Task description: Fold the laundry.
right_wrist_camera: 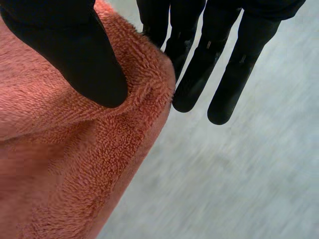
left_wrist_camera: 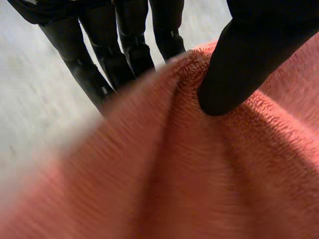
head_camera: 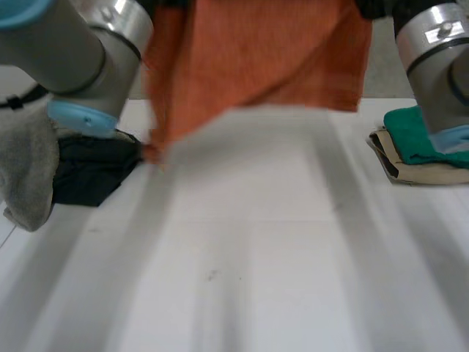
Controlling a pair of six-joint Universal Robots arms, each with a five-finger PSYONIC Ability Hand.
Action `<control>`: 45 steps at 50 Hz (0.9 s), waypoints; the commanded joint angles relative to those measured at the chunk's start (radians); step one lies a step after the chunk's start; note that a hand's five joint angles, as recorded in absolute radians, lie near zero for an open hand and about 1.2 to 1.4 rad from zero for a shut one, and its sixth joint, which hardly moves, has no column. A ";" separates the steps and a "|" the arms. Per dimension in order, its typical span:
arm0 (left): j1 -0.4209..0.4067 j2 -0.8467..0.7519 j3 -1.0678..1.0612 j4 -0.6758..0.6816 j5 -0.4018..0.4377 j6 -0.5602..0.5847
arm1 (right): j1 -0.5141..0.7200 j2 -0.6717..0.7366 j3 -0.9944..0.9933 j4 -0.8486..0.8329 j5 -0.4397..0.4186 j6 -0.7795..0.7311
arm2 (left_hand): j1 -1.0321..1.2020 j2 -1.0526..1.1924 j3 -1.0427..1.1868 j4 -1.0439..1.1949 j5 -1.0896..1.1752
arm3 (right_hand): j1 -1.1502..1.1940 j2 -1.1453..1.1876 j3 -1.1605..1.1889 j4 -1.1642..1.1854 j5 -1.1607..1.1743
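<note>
A white desk (head_camera: 242,242) carries two small heaps at its far corners. On the left a grey cloth (head_camera: 29,169) lies against a crumpled black cloth (head_camera: 91,172). On the right a folded green cloth (head_camera: 414,136) sits on a folded beige cloth (head_camera: 421,174).

no text to be read, no label, brand, number or sign, none on the towel (head_camera: 256,51)

furniture: white table (head_camera: 249,293) | tabletop: matte, small dark speck (head_camera: 212,276) near middle | beyond far edge: plain grey-beige strip (head_camera: 382,73), wall or floor unclear
</note>
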 commanded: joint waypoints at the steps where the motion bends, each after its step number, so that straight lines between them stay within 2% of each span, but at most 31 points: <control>1: 0.001 0.085 -0.169 0.049 0.047 -0.005 | 0.047 -0.075 0.179 -0.105 -0.062 0.000 | 0.261 0.204 0.214 0.204 0.267 | 0.289 0.218 0.207 0.200 0.250; 6: 0.015 0.083 -0.336 -0.023 0.013 0.038 | 0.044 -0.104 0.327 -0.036 -0.094 -0.003 | 0.261 0.204 0.214 0.204 0.267 | 0.289 0.218 0.207 0.200 0.250; 11: 0.024 0.061 -0.566 -0.081 -0.056 0.064 | 0.032 -0.097 0.517 0.094 -0.106 -0.023 | 0.261 0.204 0.214 0.204 0.267 | 0.289 0.218 0.207 0.200 0.250; 15: 0.024 0.039 -0.692 -0.095 -0.081 0.061 | 0.029 -0.031 0.631 0.133 -0.150 -0.068 | 0.261 0.204 0.214 0.204 0.267 | 0.289 0.218 0.207 0.200 0.250; 18: 0.017 0.033 -0.738 -0.109 -0.082 0.063 | 0.029 0.020 0.662 0.147 -0.178 -0.124 | 0.060 0.002 0.013 0.003 0.065 | 0.289 0.218 0.207 0.200 0.250; 19: 0.006 0.034 -0.760 -0.130 -0.081 0.066 | 0.027 0.041 0.673 0.162 -0.186 -0.163 | -0.078 -0.135 -0.125 -0.135 -0.072 | 0.289 0.218 0.207 0.200 0.250; 22: -0.009 0.048 -0.772 -0.187 -0.081 0.069 | 0.023 0.060 0.674 0.191 -0.183 -0.203 | -0.261 -0.318 -0.308 -0.318 -0.255 | 0.289 0.218 0.207 0.200 0.250; 23: -0.012 0.062 -0.771 -0.230 -0.081 0.069 | 0.018 0.060 0.673 0.211 -0.180 -0.212 | -0.386 -0.444 -0.433 -0.443 -0.381 | 0.289 0.218 0.207 0.200 0.250; 28: 0.009 0.120 -0.774 -0.293 -0.076 0.078 | 0.015 0.043 0.673 0.245 -0.174 -0.191 | -0.543 -0.600 -0.590 -0.600 -0.537 | 0.289 0.218 0.207 0.200 0.250; 41: 0.124 0.149 -0.803 -0.275 0.059 0.181 | -0.007 0.023 0.696 0.247 -0.174 -0.095 | -0.684 -0.741 -0.731 -0.741 -0.678 | 0.289 0.218 0.207 0.200 0.250; 45: 0.161 0.125 -0.794 -0.255 0.162 0.261 | -0.010 0.025 0.700 0.247 -0.172 -0.094 | -0.663 -0.721 -0.711 -0.721 -0.658 | 0.289 0.218 0.207 0.200 0.250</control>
